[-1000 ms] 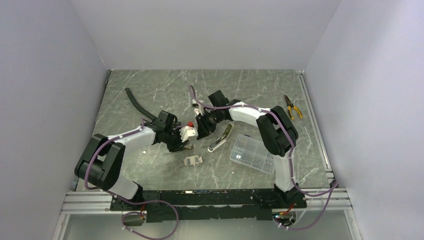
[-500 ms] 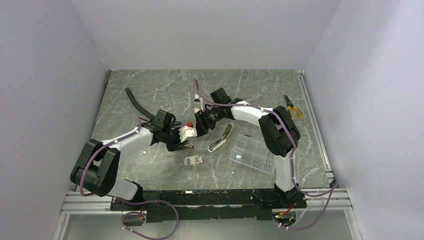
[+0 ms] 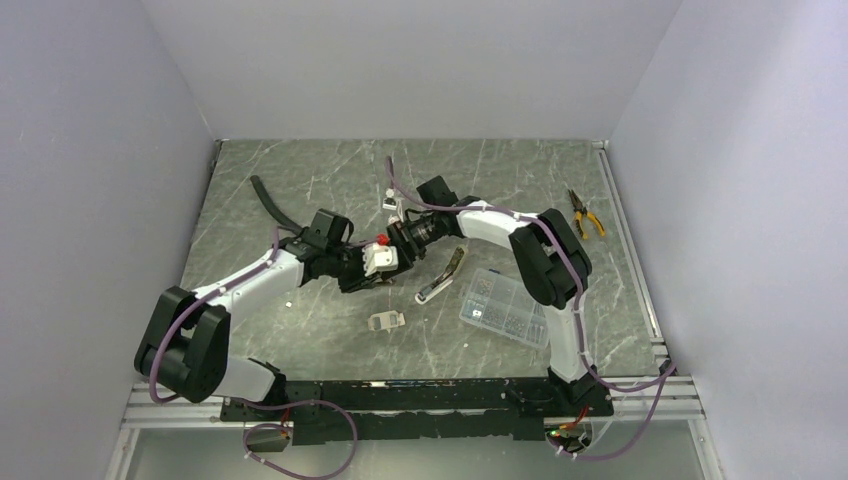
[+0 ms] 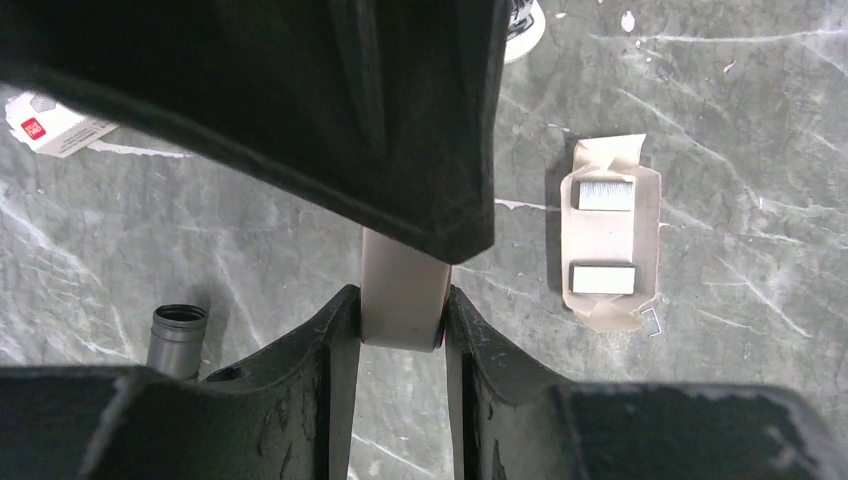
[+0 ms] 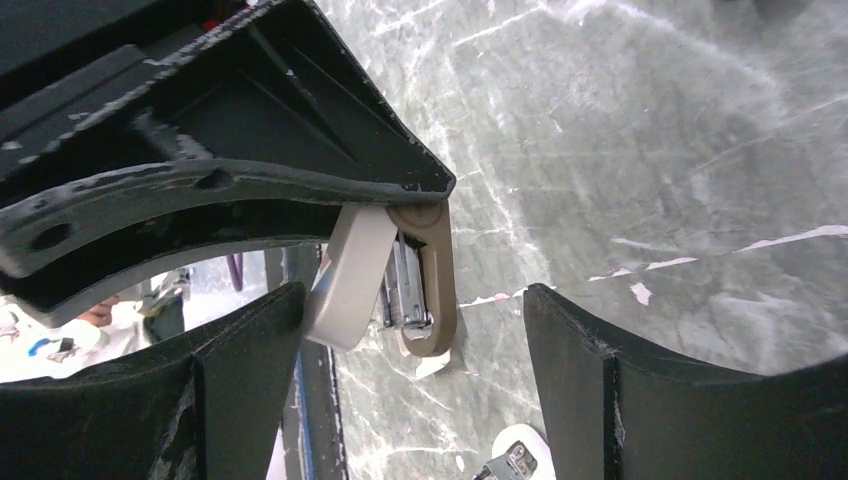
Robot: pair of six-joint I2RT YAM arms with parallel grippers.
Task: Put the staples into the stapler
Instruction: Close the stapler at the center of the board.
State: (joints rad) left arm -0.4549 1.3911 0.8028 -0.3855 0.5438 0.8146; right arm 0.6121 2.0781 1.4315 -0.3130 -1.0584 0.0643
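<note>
Stapler (image 5: 440, 300), splayed open, sits clamped in left gripper (image 4: 400, 300); right gripper (image 5: 412, 295) gapes wide beside it.

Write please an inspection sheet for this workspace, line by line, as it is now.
Surface: grey marbled table, veined.
Job's things: stapler is held opened out in the left gripper, off the table; two strips of staples sit in a paper tray.
Clutter: clear box, pliers, black hose.
Grippers: left gripper shut on the stapler's pale arm; right gripper open, holding nothing.
Cables: purple cables run along both arms.
Surroundings: plain pale walls; a person in white seen outside the cell.
</note>
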